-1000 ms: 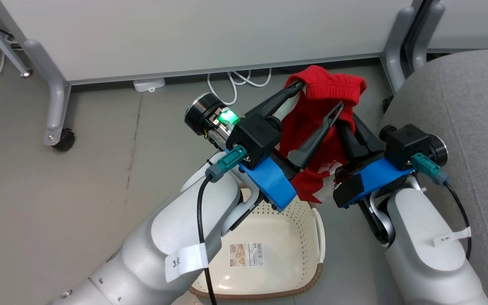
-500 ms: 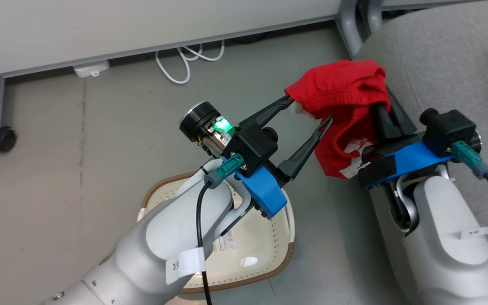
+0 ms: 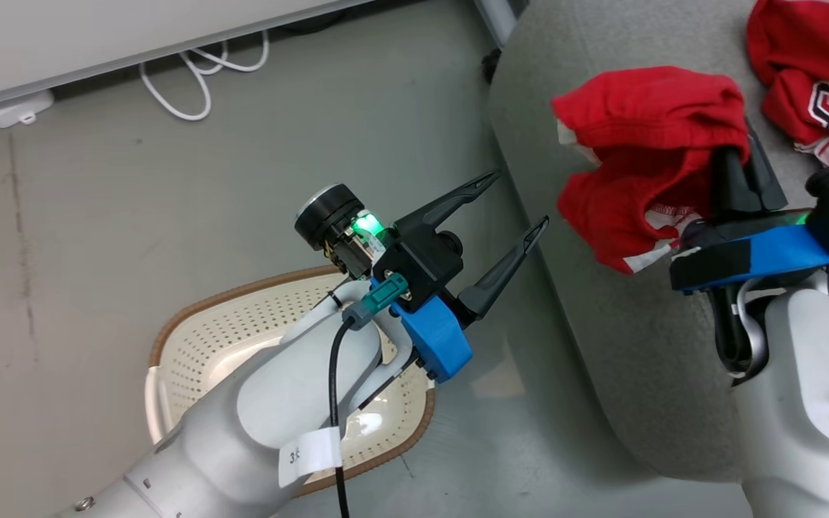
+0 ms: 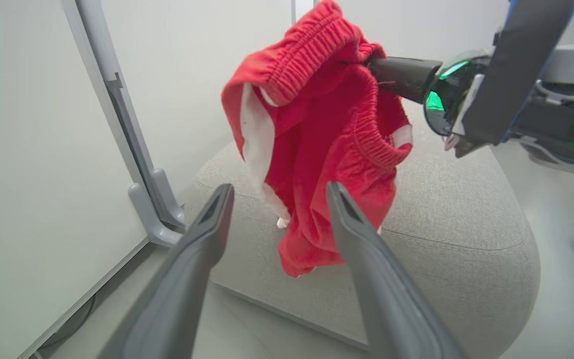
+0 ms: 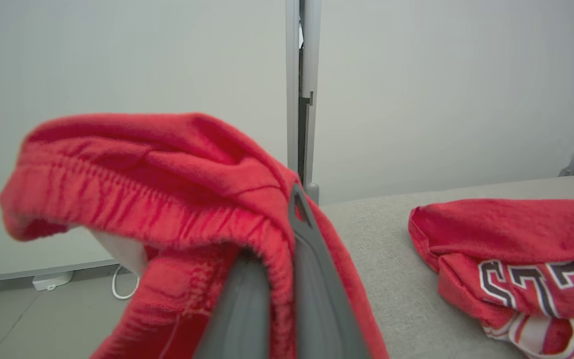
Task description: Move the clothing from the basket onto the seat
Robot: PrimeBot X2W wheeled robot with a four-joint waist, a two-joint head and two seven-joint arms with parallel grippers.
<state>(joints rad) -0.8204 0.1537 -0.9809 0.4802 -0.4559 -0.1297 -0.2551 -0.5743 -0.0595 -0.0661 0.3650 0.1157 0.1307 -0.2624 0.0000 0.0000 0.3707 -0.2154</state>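
Right fingers (image 3: 730, 180) clamped on red garment (image 3: 645, 108), left fingers (image 3: 458, 202) apart, head view shows basket (image 3: 220, 338), jersey (image 3: 810, 79)

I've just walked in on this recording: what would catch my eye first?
The plain red garment dangles from the shut fingers of the right gripper above the edge of the grey seat. Beyond it the lettered red jersey lies on the seat, while the left gripper hangs open between the cream basket and the seat.
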